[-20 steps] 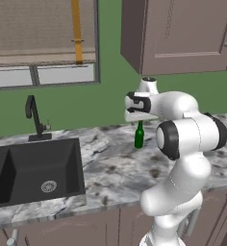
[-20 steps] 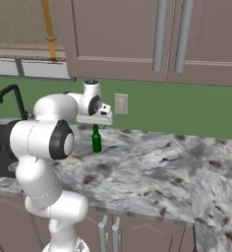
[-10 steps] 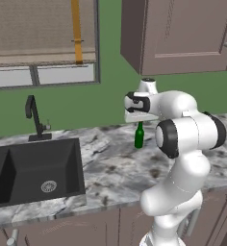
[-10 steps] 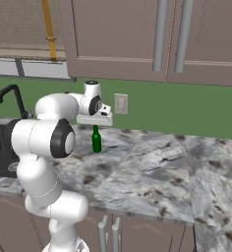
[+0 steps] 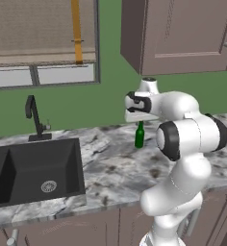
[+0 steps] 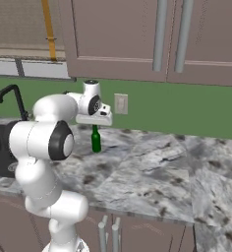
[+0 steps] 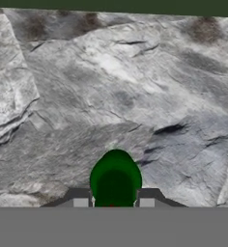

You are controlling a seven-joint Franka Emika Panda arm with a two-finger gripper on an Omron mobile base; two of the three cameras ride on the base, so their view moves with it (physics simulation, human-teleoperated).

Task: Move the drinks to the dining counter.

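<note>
Claw [image 7: 113, 201] pinches the neck of the slim dark-green glass bottle [image 5: 139, 136], which stands upright at centre frame on the grey veined marble table [image 5: 110, 168]. Best lift straight up, keeping it vertical.

Both base views flank the arm, sharing the marble counter [image 5: 110, 168]; hand view looks straight down, close.
</note>
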